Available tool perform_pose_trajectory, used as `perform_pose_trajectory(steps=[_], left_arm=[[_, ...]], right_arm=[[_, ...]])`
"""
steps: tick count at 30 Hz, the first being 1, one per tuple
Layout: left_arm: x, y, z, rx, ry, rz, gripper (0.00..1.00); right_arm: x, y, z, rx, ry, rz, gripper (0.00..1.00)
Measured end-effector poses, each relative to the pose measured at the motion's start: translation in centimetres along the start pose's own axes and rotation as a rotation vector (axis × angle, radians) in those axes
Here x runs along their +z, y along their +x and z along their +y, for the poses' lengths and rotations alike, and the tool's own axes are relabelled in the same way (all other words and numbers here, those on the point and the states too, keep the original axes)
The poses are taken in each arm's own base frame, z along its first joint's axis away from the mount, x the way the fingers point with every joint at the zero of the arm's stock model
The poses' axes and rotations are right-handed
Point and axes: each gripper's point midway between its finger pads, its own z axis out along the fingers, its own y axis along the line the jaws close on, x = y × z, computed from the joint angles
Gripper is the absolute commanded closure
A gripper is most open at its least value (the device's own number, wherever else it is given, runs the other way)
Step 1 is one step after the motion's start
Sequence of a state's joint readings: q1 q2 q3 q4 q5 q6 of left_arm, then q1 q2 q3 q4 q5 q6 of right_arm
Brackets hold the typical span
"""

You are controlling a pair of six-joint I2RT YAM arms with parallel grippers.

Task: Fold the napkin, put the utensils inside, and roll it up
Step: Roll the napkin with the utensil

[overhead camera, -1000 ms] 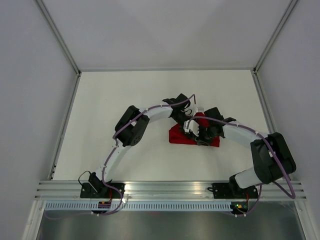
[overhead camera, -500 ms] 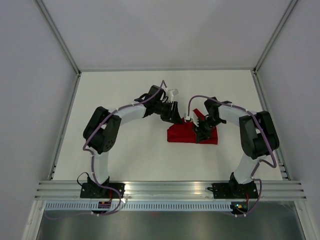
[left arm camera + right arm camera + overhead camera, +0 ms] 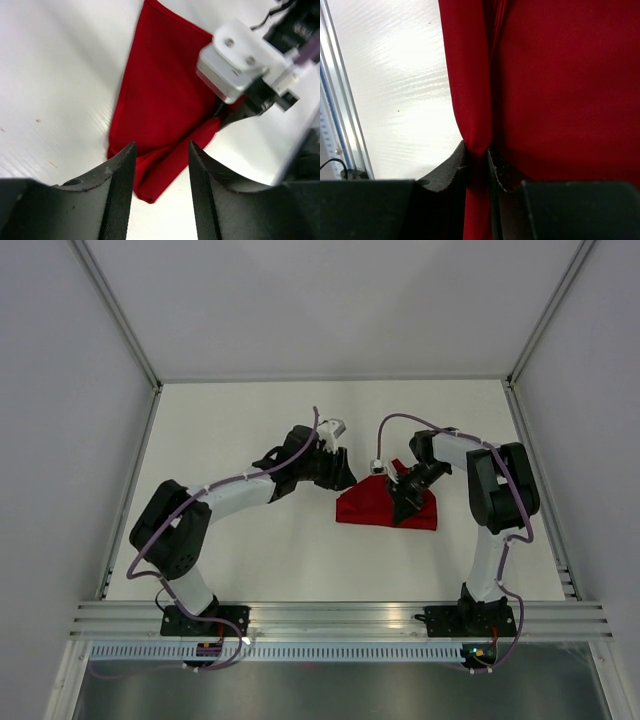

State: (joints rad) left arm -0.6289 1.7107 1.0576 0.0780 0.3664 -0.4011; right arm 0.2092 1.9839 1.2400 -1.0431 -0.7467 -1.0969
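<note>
The red napkin (image 3: 375,508) lies folded into a thick band on the white table, right of centre. It also shows in the left wrist view (image 3: 160,110) and fills the right wrist view (image 3: 560,85). My right gripper (image 3: 404,502) rests on the napkin and is shut on a rolled fold of it (image 3: 472,115). My left gripper (image 3: 345,478) is open and empty, just left of and above the napkin's upper left corner; in the left wrist view its gripper (image 3: 161,150) frames the cloth's near corner. The knife is not visible.
The white table (image 3: 230,430) is walled by grey panels, with an aluminium rail (image 3: 340,618) along the near edge. The right arm's white camera block (image 3: 240,60) hangs over the napkin.
My left arm has pulled back to the left, off the napkin, and now hovers open beside it. My right arm has swung its elbow slightly inward while the gripper stays on the cloth.
</note>
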Motion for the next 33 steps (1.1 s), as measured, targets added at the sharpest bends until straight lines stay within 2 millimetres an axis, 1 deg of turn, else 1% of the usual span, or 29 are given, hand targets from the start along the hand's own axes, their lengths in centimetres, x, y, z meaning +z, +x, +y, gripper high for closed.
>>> perform_pose_trajectory(steps=[3,8,10,12,16,20,24,29,31,33], left_arm=[[0.8,0.9,-1.8,0.169,-0.026,-0.008,0.48],[2.5,4.4,-6.6,0.548,-0.031,0.01,0.48],[3.3,5.7,-7.9,0.678,-0.032,0.018,0.47],[4.1,6.8,-7.9,0.772,-0.049,0.035,0.47],[5.7,9.1,-6.6,0.934,-0.096,0.101,0.46],[6.9,10.3,-6.1,1.04,-0.116,0.14,0.44],[7.8,10.8,-6.6,1.1,-0.106,0.149,0.44],[8.8,10.8,-7.4,1.137,-0.091,0.148,0.44],[9.2,10.9,-7.3,1.141,-0.088,0.153,0.48],[9.4,11.0,-7.4,1.142,-0.078,0.156,0.56]], right_arm=[[0.0,0.2,0.2,0.039,-0.032,0.002,0.91],[0.0,0.4,0.4,0.1,-0.082,0.007,0.91],[0.0,0.6,0.4,0.127,-0.103,0.008,0.91],[0.0,0.6,0.5,0.153,-0.123,0.005,0.91],[-0.1,1.0,0.7,0.195,-0.153,0.01,0.91],[-0.1,1.1,0.8,0.217,-0.169,0.016,0.91],[-0.2,1.3,0.9,0.228,-0.178,0.021,0.91],[-0.1,1.4,1.0,0.242,-0.189,0.029,0.91],[-0.1,1.4,1.0,0.244,-0.191,0.031,0.91],[-0.2,1.5,0.9,0.245,-0.191,0.034,0.91]])
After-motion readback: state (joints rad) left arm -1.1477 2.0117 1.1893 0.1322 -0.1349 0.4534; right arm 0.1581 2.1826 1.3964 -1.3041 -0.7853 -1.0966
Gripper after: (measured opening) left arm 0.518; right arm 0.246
